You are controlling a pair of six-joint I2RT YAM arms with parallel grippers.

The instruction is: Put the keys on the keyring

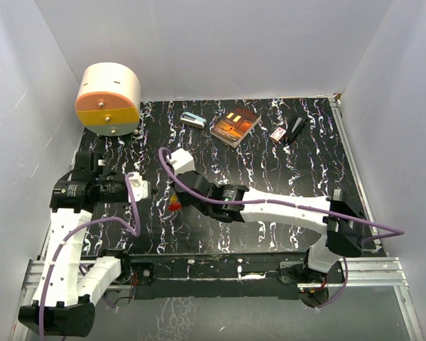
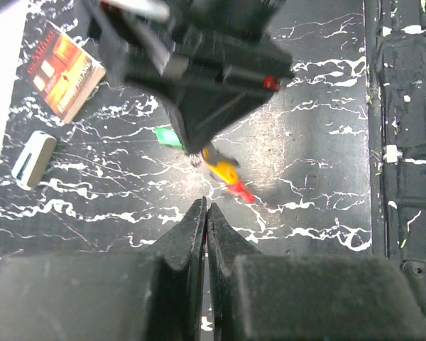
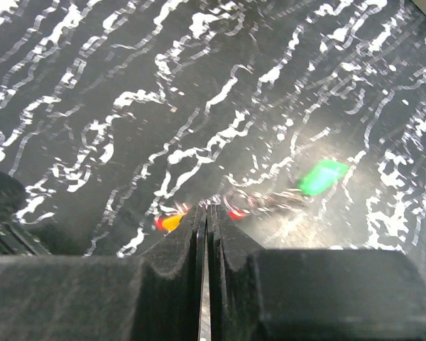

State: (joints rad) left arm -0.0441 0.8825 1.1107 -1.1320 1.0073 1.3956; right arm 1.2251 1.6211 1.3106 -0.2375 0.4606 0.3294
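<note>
My right gripper (image 1: 178, 197) (image 3: 206, 207) reaches left over the black marbled mat, jaws pressed together. A thin, blurred wire keyring (image 3: 259, 201) sits right at its fingertips and looks pinched there. The keys hang off it: a green one (image 3: 322, 176) (image 2: 169, 136), a yellow one (image 3: 172, 222) (image 2: 221, 170) and a red one (image 2: 243, 192) (image 1: 175, 205). In the left wrist view the right gripper's black body (image 2: 206, 78) fills the top, with the keys dangling under its tip. My left gripper (image 2: 206, 206) (image 1: 149, 190) is shut with nothing in it, just short of the keys.
At the back of the mat lie a book (image 1: 234, 126) (image 2: 62, 67), a teal-and-white box (image 1: 192, 119) (image 2: 34, 158), a red-and-white box (image 1: 277, 134) and a black object (image 1: 296, 129). A cream, orange and yellow drum (image 1: 108, 99) stands at the back left. White walls enclose the table.
</note>
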